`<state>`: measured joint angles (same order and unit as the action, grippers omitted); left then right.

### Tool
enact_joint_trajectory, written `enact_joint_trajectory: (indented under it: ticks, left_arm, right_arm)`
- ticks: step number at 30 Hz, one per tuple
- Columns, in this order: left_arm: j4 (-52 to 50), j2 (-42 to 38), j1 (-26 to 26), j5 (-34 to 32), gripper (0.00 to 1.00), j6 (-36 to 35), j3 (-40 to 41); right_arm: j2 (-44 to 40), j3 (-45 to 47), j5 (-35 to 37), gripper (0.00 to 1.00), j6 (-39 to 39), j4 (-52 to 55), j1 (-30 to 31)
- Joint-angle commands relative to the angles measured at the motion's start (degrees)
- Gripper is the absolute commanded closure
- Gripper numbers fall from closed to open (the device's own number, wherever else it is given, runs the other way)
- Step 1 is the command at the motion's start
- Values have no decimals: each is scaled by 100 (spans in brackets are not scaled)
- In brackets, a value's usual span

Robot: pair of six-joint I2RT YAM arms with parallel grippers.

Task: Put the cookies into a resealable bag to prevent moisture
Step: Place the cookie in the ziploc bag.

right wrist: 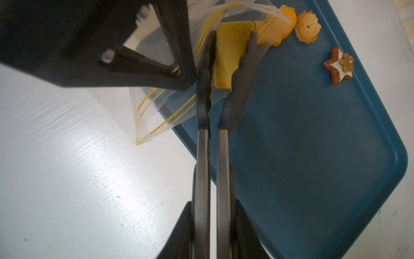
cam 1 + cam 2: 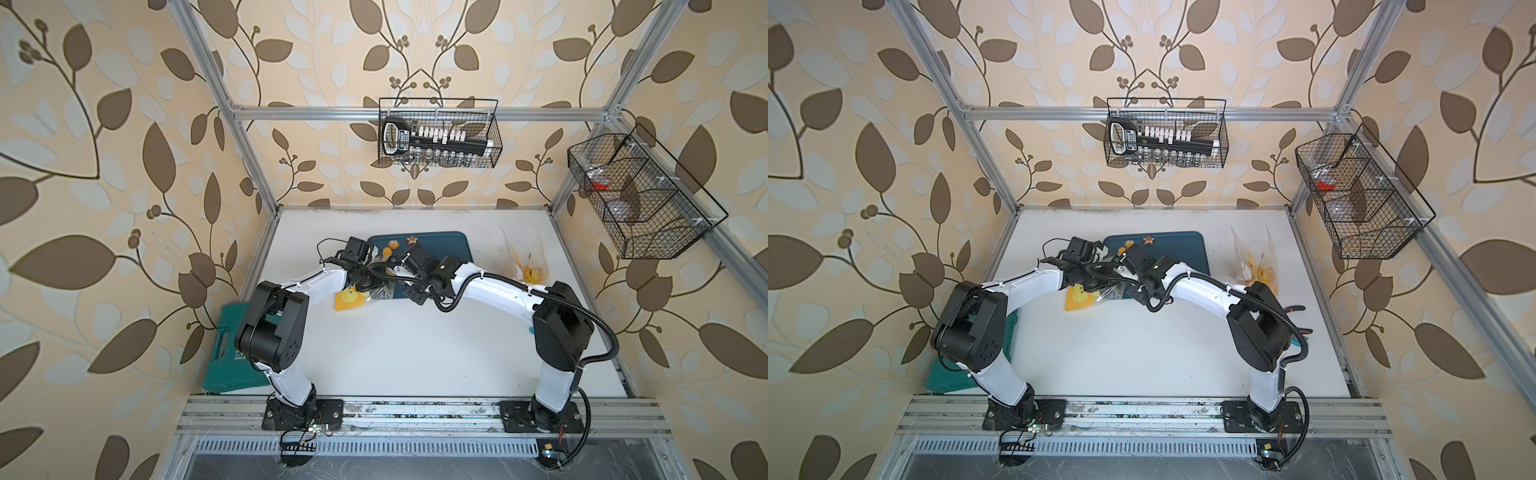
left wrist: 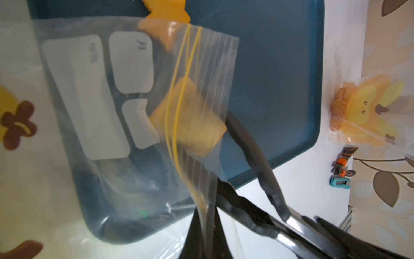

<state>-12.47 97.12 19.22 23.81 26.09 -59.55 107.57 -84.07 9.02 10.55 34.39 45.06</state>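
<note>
My left gripper (image 3: 206, 215) is shut on the rim of a clear resealable bag (image 3: 96, 101) with yellow zip lines and holds its mouth open over the edge of a blue tray (image 1: 313, 157). Black tongs (image 1: 211, 157) are clamped in my right gripper (image 1: 211, 215). Their tips pinch a square yellow cookie (image 1: 231, 51) that sits in the bag's mouth, between its two lips. On the tray lie three more cookies: an orange one (image 1: 282, 24) partly behind the bag's rim, a yellow flower (image 1: 308, 27) and a brown star (image 1: 340, 65).
A second clear bag (image 2: 525, 266) with a yellow cartoon print lies right of the tray. Orange-handled pliers (image 3: 342, 166) lie near the table's right edge. A green case (image 2: 226, 353) leans at the table's left side. Two wire baskets (image 2: 438, 133) hang on the frame.
</note>
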Motion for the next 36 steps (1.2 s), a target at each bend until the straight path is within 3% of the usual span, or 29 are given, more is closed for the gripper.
enact_joint_trajectory:
  ticks: [1,7,10,13,18,21,23,27,29,32,36]
  left_arm:
    - [235,-261,99,184,100,-220,22]
    - [223,-350,126,116,100,-290,59]
    - [262,-386,133,149,100,-306,92]
    - [296,-502,144,142,100,-315,143]
    - [219,-607,143,-114,100,-310,181]
    - [176,-563,143,-223,100,-272,167]
    - [145,-519,143,-232,100,-258,147]
    - [65,-506,143,-353,100,-262,110]
    - [19,-501,143,-455,100,-270,110]
    - [-48,-475,143,-512,100,-279,70]
    - [-135,-475,143,-671,100,-344,42]
  right_arm:
    - [319,-471,-245,74,-22,-144,-84]
    - [179,-319,-1383,75,341,-175,-116]
    - [98,-212,-1283,76,142,-458,-230]
    - [452,-648,-838,81,-138,-62,-459]
    - [263,-439,-1954,82,179,-59,-465]
    - [224,-402,-1412,81,-106,-225,-521]
    - [285,-522,-1248,75,-173,-75,-524]
    - [62,-384,-1097,49,-286,-202,-522]
    - [-80,-322,-1028,42,-340,-236,-527]
    - [-291,-229,-1036,41,-360,-232,-525]
    - [-555,-13,-994,51,-466,-278,-527]
